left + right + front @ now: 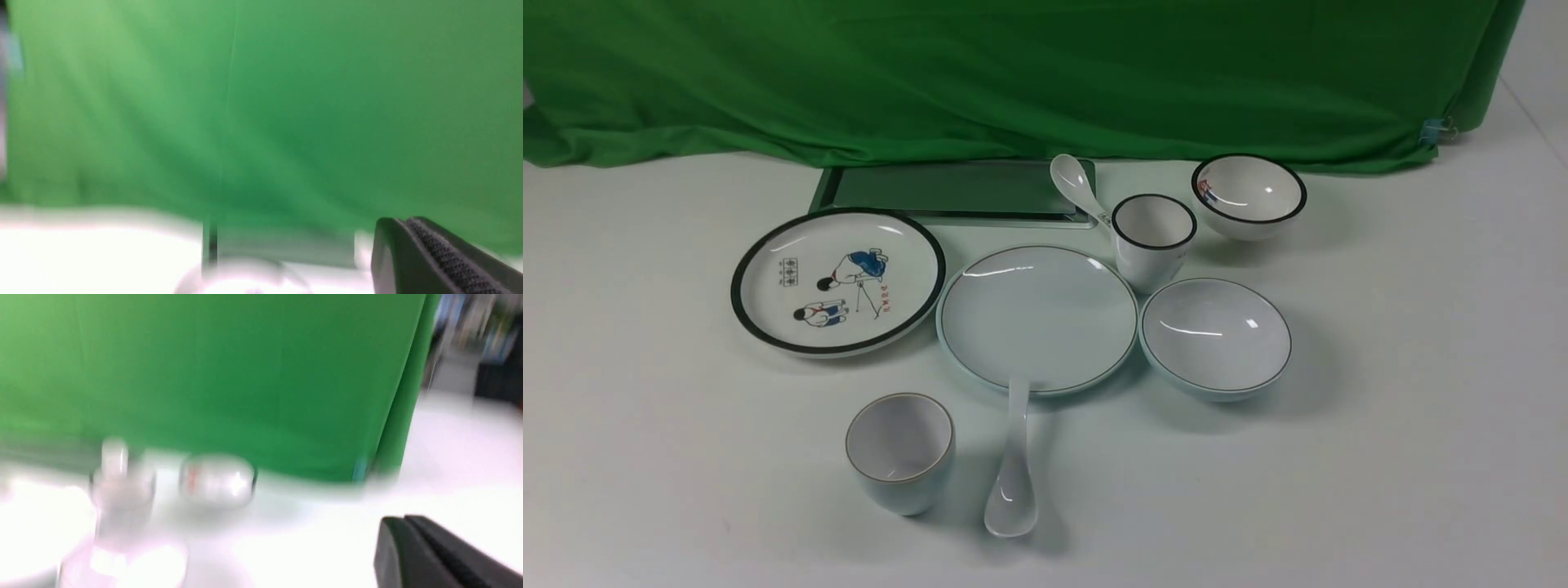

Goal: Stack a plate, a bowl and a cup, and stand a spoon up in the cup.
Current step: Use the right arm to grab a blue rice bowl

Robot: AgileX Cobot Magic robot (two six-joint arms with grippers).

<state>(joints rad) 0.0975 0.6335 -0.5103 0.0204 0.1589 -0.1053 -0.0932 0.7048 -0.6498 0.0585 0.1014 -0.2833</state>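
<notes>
Tools: left tool (408,223) and right tool (402,521) show only blurred tips, gap unreadable. Nothing stacked yet. On table (1421,425): plate (1037,318) centre, bowl (1215,336) just right of it, cup (900,451) front-left, spoon (1013,478) beside cup, handle touching plate rim.

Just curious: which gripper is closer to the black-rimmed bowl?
Likely right. The right gripper faces the black-rimmed bowl, ahead of it; the left gripper faces the tray, off to the bowl's left.
</notes>
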